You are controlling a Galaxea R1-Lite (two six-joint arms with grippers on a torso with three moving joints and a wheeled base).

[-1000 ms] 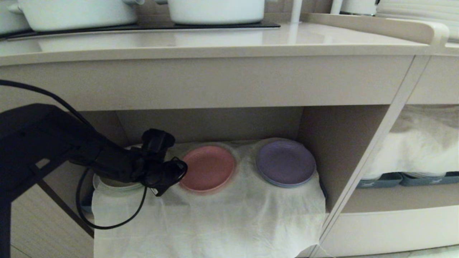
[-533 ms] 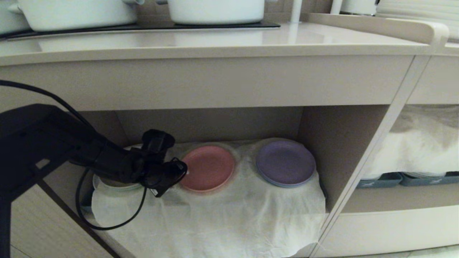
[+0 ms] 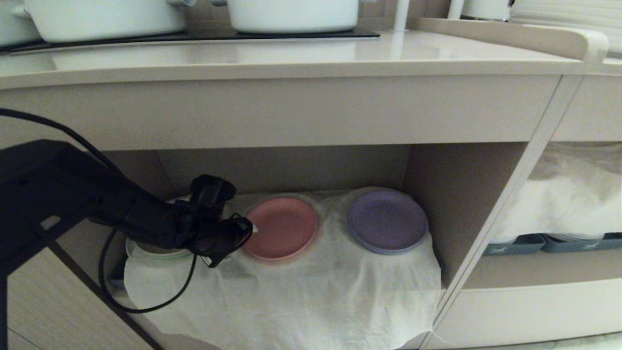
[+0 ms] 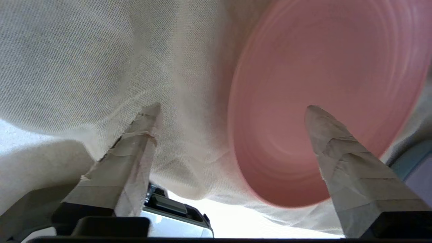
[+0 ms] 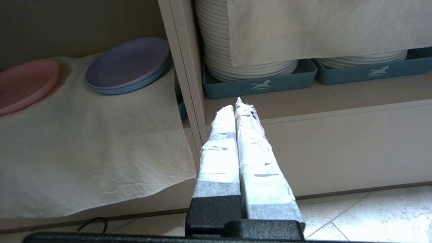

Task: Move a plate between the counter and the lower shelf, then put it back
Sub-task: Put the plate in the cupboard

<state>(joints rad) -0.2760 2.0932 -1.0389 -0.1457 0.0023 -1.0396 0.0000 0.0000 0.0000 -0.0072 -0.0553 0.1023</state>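
The pink plate lies flat on the white cloth of the lower shelf, left of middle. My left gripper reaches into the recess at the plate's left rim. In the left wrist view the left gripper stands open: one taped finger is over the cloth and the other is over the plate, with the rim between them and nothing gripped. The counter runs above the recess. My right gripper is parked low before the cabinet, shut and empty.
A purple plate lies right of the pink one. A beige plate with a pale rim sits under my left arm. White pots stand on the counter. Grey trays with stacked white plates fill the right-hand shelf, past a cabinet divider.
A pale fingertip now shows at the plate's left rim. The left arm has edged slightly left. The cloth's front left corner has drawn up. The pink plate has not moved.
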